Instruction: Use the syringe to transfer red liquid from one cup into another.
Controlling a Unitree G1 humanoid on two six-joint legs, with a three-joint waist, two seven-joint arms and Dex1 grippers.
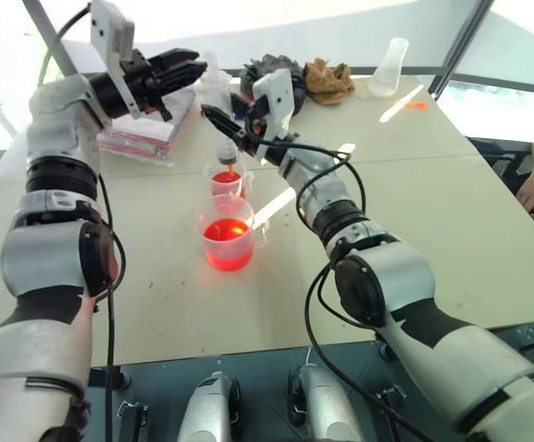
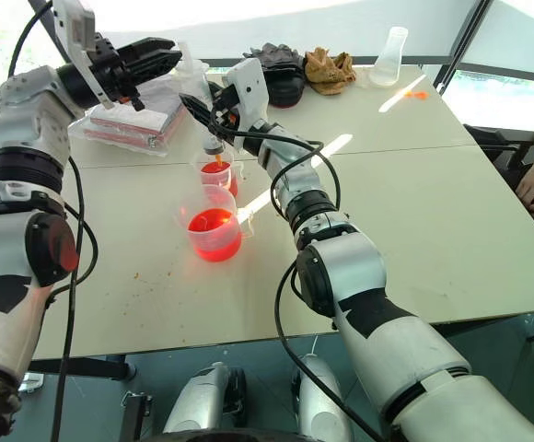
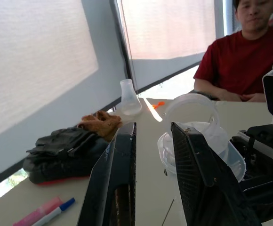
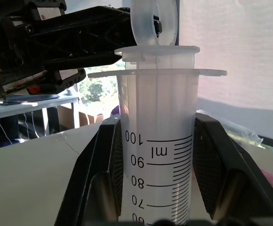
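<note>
A: What did the right pincer [image 4: 157, 188] hold?
B: It clamped the syringe [image 4: 157, 155] upright above the smaller measuring cup [image 1: 226, 178].
A: And the left pincer [image 3: 153, 179]?
B: Parted, empty, beside the plunger ring [image 3: 190, 108]

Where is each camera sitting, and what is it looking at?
Head eyes: look down over both arms at the table, the syringe and the cups.
Left wrist: along the open left gripper towards the syringe's plunger top.
Right wrist: along the right gripper, clamped on the syringe.
All views share the syringe.
</note>
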